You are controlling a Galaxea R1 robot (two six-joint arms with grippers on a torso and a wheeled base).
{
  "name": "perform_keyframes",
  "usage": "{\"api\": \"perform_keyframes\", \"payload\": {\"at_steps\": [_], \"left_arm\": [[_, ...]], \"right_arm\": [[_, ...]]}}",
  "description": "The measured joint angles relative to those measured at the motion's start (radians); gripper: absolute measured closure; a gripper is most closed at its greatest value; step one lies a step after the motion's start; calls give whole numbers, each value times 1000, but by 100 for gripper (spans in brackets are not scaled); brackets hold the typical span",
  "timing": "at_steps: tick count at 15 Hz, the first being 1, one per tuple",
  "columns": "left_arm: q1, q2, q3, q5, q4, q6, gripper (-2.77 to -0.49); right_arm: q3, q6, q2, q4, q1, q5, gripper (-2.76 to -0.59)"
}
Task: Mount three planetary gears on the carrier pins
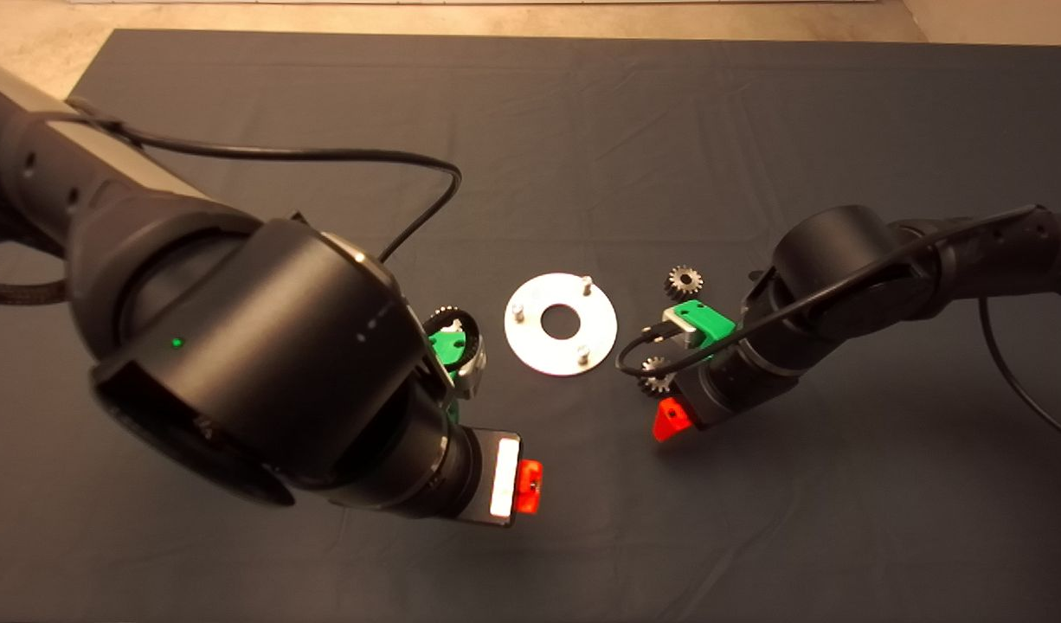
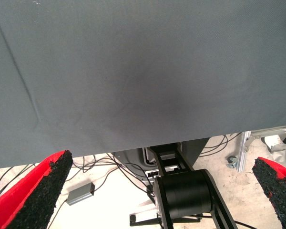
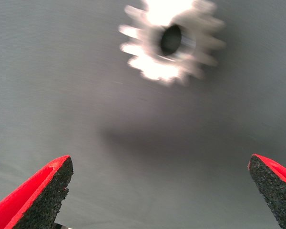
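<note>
The right claw (image 1: 669, 415) hovers low over the dark mat (image 1: 582, 130) at about 4 o'clock from the silver disc (image 1: 561, 324), its red fingers (image 3: 35, 200) spread wide with nothing between them; in the right wrist view one planetary gear (image 3: 169, 40) lies flat on the cloth ahead of the open pads, apart from both. From above, that gear (image 1: 656, 378) peeks out just beside the claw's green body, partly hidden by a looping black cable (image 1: 634, 355), and a second gear (image 1: 684, 280) lies in the open at 2 o'clock from the disc, near the right arm's wrist. The left claw (image 1: 530, 486) hangs over bare mat at about 7 o'clock from the disc, its fingers (image 2: 38, 195) likewise spread and empty; its wrist view shows only cloth, then the mat's edge with floor, cables and a black stand (image 2: 183, 195) beyond. A third gear (image 1: 446, 317) shows at 9 o'clock from the disc, half covered by the left arm's green mount. The disc lies flat mid-tabletop with its three carrier pins (image 1: 587, 283) upright and bare around the large centre hole.
</note>
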Motion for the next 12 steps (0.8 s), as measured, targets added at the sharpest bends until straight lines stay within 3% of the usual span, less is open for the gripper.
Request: {"api": "perform_keyframes", "payload": {"at_steps": [5,12], "left_arm": [[0,0,6,0,0,0,-277],[0,0,14,0,0,0,-277]], "right_arm": [[-19,-15,43,-15,0,3,-276],[-143,-100,63,-55,-2,3,-276]]}}
